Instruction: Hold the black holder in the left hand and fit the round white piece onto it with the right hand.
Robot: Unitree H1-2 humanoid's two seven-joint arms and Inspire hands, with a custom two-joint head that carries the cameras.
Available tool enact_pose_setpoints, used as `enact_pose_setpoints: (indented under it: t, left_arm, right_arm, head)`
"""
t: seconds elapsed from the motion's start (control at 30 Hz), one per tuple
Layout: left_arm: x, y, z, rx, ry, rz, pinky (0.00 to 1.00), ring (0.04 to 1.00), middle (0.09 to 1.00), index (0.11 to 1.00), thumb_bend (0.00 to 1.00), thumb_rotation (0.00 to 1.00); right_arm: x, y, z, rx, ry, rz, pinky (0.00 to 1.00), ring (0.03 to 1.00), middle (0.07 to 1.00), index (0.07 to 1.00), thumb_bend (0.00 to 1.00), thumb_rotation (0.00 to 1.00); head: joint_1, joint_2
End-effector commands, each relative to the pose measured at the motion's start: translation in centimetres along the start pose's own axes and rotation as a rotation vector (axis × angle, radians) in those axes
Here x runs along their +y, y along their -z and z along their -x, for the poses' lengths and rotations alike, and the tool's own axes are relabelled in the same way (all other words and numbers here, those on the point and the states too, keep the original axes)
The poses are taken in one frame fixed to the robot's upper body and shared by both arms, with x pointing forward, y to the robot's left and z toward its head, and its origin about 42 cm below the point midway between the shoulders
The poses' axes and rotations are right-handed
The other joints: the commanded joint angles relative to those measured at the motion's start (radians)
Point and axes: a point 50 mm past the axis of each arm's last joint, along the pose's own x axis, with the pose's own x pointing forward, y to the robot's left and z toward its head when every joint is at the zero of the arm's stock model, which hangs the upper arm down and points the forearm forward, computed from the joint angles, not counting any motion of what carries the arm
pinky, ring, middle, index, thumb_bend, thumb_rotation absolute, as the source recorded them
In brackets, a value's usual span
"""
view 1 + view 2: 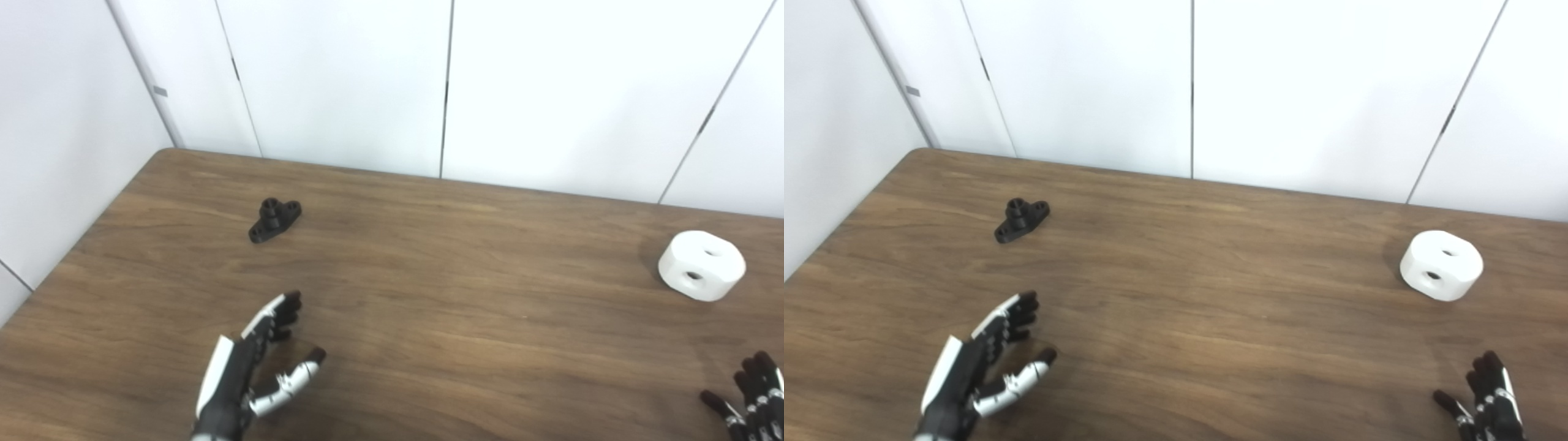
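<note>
The black holder [274,220], a small flanged piece with a raised hub, lies on the wooden table [429,294] at the far left. The round white piece [702,264], with two holes in its top, sits at the far right. My left hand [254,367] is open and empty over the near left of the table, well short of the holder. My right hand [1485,401] is open and empty at the bottom right, nearer than the white piece. Both hands are partly cut off by the picture's bottom edge.
White wall panels [343,79] stand right behind the table's far edge and along its left side. The table's left edge runs diagonally toward the near left.
</note>
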Motion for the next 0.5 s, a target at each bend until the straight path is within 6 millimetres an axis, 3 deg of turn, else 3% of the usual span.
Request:
enact_pose_setpoints:
  t: [0.0,0.27,0.47]
  left_arm:
    - [1.3,-2.2,-1.8,-0.093,-0.060,-0.053,0.86,0.888,0.883,0.885,0.66,0.08]
    - [4.2,-3.4,-5.6,-0.112,-0.157,-0.118,0.88,0.902,0.902,0.887,0.66,0.11]
    - [5.8,-4.5,-7.8,-0.083,-0.184,-0.211,0.96,0.957,0.946,0.908,0.69,0.24]
  right_arm:
    - [0.1,0.2,0.2,0.014,-0.009,0.012,1.00,1.000,1.000,1.000,0.68,1.00]
    - [0.3,0.2,0.2,0.013,-0.007,0.017,0.96,0.999,0.995,1.000,0.65,1.00]
    - [0.4,0.2,0.2,0.011,-0.021,0.011,0.92,0.997,0.994,1.000,0.62,1.00]
  head:
    - [-0.001,0.001]
    - [-0.006,0.000]
    - [-0.012,-0.001]
